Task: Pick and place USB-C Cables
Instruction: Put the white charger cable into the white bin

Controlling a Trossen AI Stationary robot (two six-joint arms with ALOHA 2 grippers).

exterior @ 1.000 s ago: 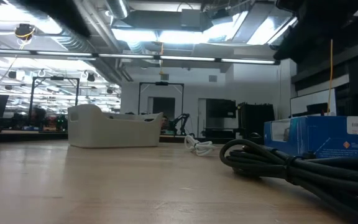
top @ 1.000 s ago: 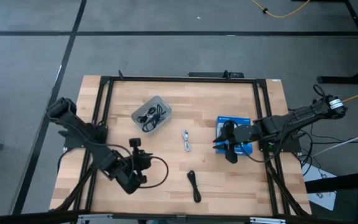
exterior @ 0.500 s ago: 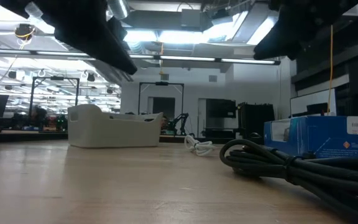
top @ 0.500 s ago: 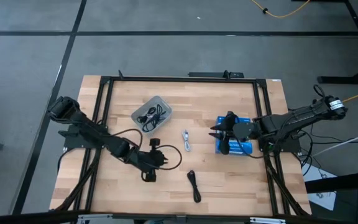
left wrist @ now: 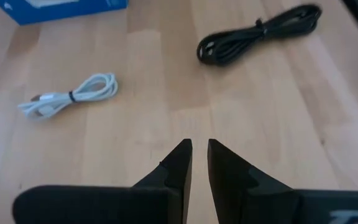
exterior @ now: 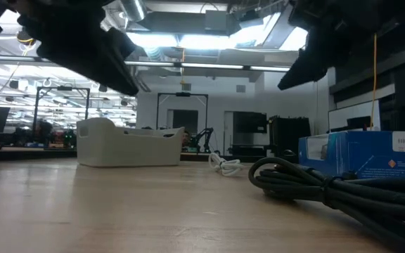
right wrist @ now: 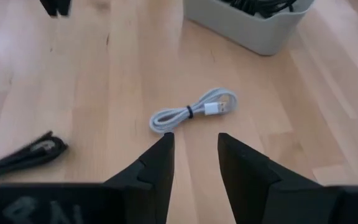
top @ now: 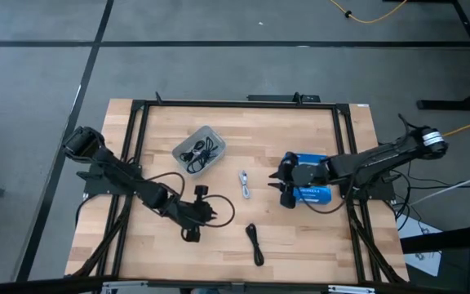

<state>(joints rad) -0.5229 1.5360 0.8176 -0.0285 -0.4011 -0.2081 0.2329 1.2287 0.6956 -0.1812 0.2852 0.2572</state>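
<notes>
A white coiled USB-C cable (top: 244,185) (right wrist: 191,112) (left wrist: 70,98) lies flat at the table's middle. A black coiled cable (top: 254,243) (left wrist: 260,34) (exterior: 315,184) lies nearer the near edge. More cables sit in the grey tray (top: 199,149) (right wrist: 253,22). My right gripper (top: 282,184) (right wrist: 196,137) hovers at the blue box's left edge, narrowly open, pointing at the white cable. My left gripper (top: 210,211) (left wrist: 197,144) is left of both loose cables, fingers slightly open, above the wood.
The blue box (top: 310,189) (exterior: 364,154) lies flat on the table under my right arm. A black metal frame (top: 235,104) runs round the table's edges. Bare wood (top: 161,184) lies between the tray and the left arm.
My left arm has swung from the near-left part of the table toward its middle, turning to face the loose cables. My right gripper has moved off the blue box toward the table's left, closer to the white cable. The cables have stayed where they were.
</notes>
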